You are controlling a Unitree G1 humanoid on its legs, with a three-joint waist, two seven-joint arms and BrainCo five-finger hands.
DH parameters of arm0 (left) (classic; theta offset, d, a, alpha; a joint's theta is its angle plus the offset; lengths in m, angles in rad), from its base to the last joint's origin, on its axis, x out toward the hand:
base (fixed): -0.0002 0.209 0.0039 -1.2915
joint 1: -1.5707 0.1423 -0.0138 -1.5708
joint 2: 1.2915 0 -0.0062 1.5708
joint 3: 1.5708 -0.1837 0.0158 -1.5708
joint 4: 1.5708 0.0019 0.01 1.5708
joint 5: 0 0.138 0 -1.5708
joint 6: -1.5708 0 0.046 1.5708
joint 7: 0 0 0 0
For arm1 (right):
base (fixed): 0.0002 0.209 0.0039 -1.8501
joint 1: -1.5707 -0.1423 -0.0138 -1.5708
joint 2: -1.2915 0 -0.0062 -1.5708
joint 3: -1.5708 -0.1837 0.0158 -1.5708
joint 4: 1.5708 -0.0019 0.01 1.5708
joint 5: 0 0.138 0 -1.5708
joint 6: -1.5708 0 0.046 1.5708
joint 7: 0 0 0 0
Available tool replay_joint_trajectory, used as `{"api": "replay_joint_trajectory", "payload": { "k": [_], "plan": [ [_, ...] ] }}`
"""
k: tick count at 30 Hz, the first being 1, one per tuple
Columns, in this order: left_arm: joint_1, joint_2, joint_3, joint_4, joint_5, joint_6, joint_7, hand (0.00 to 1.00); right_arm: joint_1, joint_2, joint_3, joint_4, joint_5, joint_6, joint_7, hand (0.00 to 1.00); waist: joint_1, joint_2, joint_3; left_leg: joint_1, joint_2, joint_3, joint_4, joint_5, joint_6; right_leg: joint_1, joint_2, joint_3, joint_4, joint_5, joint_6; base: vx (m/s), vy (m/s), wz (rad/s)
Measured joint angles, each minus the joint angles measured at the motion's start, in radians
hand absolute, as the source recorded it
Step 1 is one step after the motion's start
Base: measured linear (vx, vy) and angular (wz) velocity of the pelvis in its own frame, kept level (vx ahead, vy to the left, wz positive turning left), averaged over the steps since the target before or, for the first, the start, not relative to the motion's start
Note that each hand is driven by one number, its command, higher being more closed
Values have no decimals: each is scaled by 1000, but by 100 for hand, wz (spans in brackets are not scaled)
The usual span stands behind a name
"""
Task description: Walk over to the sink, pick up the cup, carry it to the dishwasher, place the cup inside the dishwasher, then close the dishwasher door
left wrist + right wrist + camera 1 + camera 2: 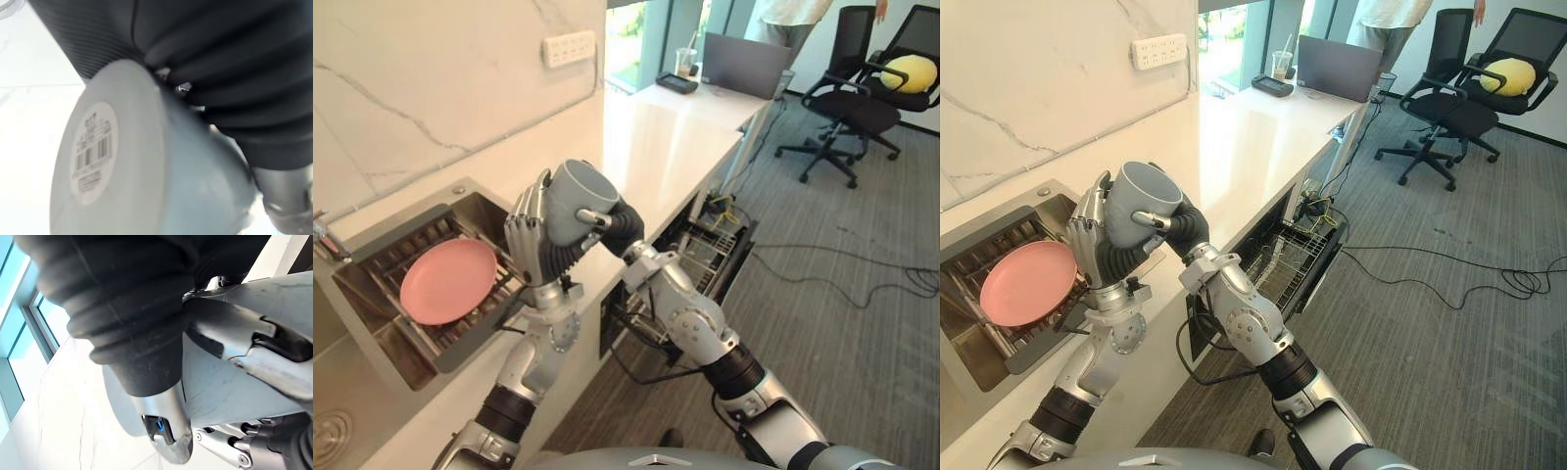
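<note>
Locate cup (576, 196) in mid-air, tilted, over counter (675, 147) edge just beside sink (475, 211). Note right hand (619, 230) clamped round cup wall. Note left hand (529, 245) flat against opposite side, fingers upright, uncurled. Find pink plate (448, 281) in sink; dishwasher (710, 250) rack out below counter.

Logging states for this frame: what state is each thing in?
cup: held up, mouth up, between both hands
right hand: curled round the cup
left hand: fingers straight against the cup
dishwasher: open, rack out
pink plate: lying in the sink
laptop: open
</note>
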Motion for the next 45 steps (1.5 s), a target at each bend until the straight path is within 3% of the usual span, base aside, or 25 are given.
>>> {"api": "replay_joint_trajectory", "payload": {
  "k": [9,12,13,20,25,26,28,30,32,35,40,43,44,45],
  "plan": [
    [0,13,0,0,0,-6,16,100,-24,-1,2,16,5,0,7,100,6,0,0,-6,2,-14,-3,6,-5,1,1,-5,0,-8,-3,5,0,3],
    [0,20,0,0,0,-11,18,100,-25,-1,20,32,35,-28,15,100,10,2,-1,-11,3,-24,-3,7,-7,2,1,-20,0,-8,-3,28,2,8],
    [0,23,0,-1,0,-19,20,0,-25,-2,28,33,45,-37,19,100,15,2,-1,-12,4,-26,-3,7,-7,2,2,-25,0,-6,0,28,2,5],
    [19,34,0,-15,0,-60,31,0,-56,-1,62,37,28,-129,15,100,27,8,-5,-16,4,-38,-3,8,-8,6,1,-28,0,-1,5,19,12,5],
    [38,40,-8,21,1,-61,28,0,-60,22,44,33,-252,-191,-98,100,20,9,-4,-15,5,-35,-4,11,-9,5,2,-25,0,-1,5,-1,2,-1],
    [62,40,-24,22,5,-62,33,0,-70,49,-27,31,-337,-227,-156,100,19,10,-3,-14,5,-30,-4,11,-9,3,2,-21,0,0,5,-4,10,-9],
    [89,32,-23,21,19,-61,45,0,-90,66,-115,29,-395,-272,-217,100,19,11,-2,-10,4,-21,-5,11,-9,2,2,-16,0,0,5,-4,10,-11],
    [97,30,15,4,18,-50,75,0,-94,53,-241,21,-397,-346,-287,100,16,14,0,-1,4,-8,-6,10,-8,3,3,-1,0,0,4,-6,11,-15],
    [95,29,72,-40,18,-36,100,0,-75,31,-291,9,-396,-381,-327,100,3,22,5,2,4,2,-5,10,-7,0,2,5,0,1,2,-15,9,-14],
    [89,28,124,-115,18,-13,132,0,11,-8,-366,-46,-394,-420,-369,100,-6,36,14,12,6,12,-8,9,-8,1,5,17,0,-4,-5,-7,4,-11],
    [69,27,141,-150,16,1,143,0,66,-8,-426,-47,-346,-452,-372,100,-25,43,20,26,18,34,-15,7,-13,1,18,30,0,-12,-2,-5,-16,-12],
    [59,25,157,-165,-49,-44,119,0,80,-6,-434,-49,-348,-463,-394,100,-32,40,25,30,25,36,-22,8,-15,1,27,32,-1,-16,-4,0,-9,-1],
    [60,16,159,-183,-117,-102,83,0,90,-6,-454,-50,-354,-463,-399,100,-31,39,28,30,27,36,-23,9,-16,1,29,32,-1,-17,-4,32,-10,0],
    [77,-9,141,-217,-263,-200,-31,0,109,-5,-487,-60,-359,-457,-409,100,-29,38,33,30,29,36,-24,9,-17,1,31,33,0,-18,-4,35,0,2]
  ]
}}
